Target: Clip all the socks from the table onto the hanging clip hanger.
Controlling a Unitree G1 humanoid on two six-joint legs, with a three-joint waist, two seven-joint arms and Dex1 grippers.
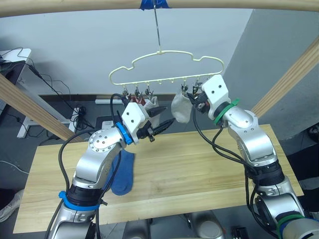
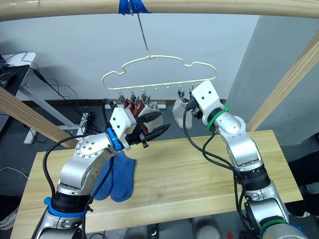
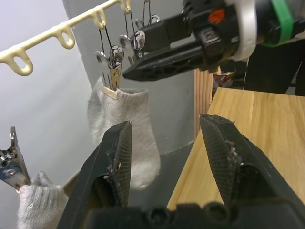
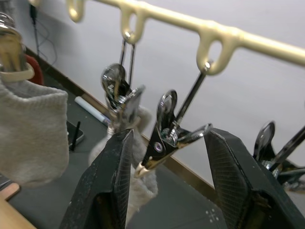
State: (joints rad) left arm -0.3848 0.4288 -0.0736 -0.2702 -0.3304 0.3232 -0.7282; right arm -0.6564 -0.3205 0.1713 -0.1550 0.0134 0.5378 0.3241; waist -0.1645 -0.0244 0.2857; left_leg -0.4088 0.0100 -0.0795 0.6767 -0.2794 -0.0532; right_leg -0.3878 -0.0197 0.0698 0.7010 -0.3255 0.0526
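Blue socks (image 2: 115, 178), two of them, lie on the pale wood table (image 1: 199, 174) at its left part, partly under the left arm. Left end effector (image 1: 158, 125) is raised above the table, fingers apart, holding nothing, pointing toward the middle of the cream-yellow clip hanger (image 1: 167, 67). Hanger hangs by its long hook from a wooden pole (image 1: 224, 4), marked with blue tape (image 1: 153, 4). On the hanger's left clips: rust-red socks (image 2: 133, 107) and just beside them a light grey sock (image 2: 151, 106), right behind the left end effector. Further right a second light grey sock (image 1: 181, 107) hangs from a clip, near the right end effector (image 1: 195, 97). Right end effector is up at the hanger's right-hand clips, fingers apart, with a bare metal clip (image 4: 170, 136) between them in the right wrist view, not gripped.
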